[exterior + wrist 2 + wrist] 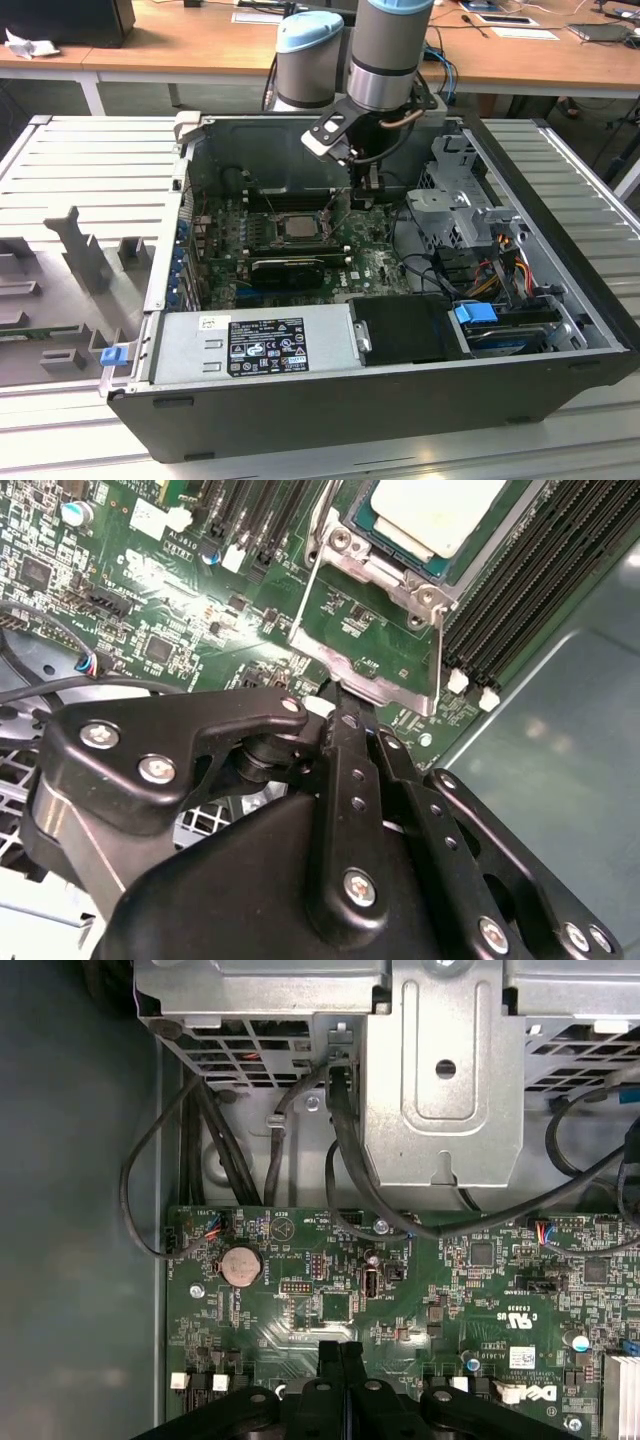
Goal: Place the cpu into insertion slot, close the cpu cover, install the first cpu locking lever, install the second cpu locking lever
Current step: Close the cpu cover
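Note:
The cpu (pixel 440 510), a pale square chip, lies flat in its socket on the green motherboard; it also shows in the exterior view as the cpu (pixel 300 226). The cpu cover (pixel 370 675), a thin silvery frame with a square window, stands raised on its hinge beside the chip. My gripper (pixel 345 715) is shut, its black fingertips right at the cover's free edge. I cannot tell whether they pinch that edge or only touch it. In the exterior view the gripper (pixel 366 195) hangs over the board on the chip's right. In the first wrist view the gripper (pixel 340 1348) is shut above the board.
Memory slots (pixel 520 590) run along the socket. A metal drive cage (pixel 450 200) with black cables (pixel 340 1160) stands close by on the exterior view's right. The power supply (pixel 255 345) fills the case's near side. A coin battery (pixel 241 1265) sits on the board.

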Motion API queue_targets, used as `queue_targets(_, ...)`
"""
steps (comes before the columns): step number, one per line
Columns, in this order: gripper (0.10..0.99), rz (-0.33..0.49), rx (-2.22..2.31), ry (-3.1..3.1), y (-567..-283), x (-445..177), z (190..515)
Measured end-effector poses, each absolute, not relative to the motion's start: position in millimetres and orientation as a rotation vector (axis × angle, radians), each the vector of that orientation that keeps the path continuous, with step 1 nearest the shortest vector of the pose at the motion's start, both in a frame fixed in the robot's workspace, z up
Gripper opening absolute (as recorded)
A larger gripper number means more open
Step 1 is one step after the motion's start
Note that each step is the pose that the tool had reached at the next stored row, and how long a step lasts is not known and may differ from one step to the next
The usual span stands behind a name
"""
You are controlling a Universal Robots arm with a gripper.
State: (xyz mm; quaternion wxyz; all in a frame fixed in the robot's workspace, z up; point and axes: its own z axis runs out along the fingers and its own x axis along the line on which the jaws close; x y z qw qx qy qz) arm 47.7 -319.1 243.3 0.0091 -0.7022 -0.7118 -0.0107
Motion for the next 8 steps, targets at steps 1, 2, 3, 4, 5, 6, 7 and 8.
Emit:
queue_targets(1,0.106,-0.034,-2.193,-2.223,-319.1,47.1,243.3)
queue_targets(2,0.106,-0.034,-2.194,-2.223,-319.1,46.3,243.3)
queue_targets(3,0.106,-0.034,-2.194,-2.223,-319.2,45.4,243.3)
queue_targets(4,0.106,-0.034,-2.194,-2.223,-319.2,44.9,243.3)
queue_targets(5,0.106,-0.034,-2.194,-2.223,-319.2,44.5,243.3)
queue_targets(6,0.106,-0.034,-2.194,-2.223,-319.2,44.1,243.3)
queue_targets(7,0.106,-0.034,-2.194,-2.223,-319.2,43.7,243.3)
queue_targets(8,0.106,-0.034,-2.194,-2.223,-319.2,43.3,243.3)
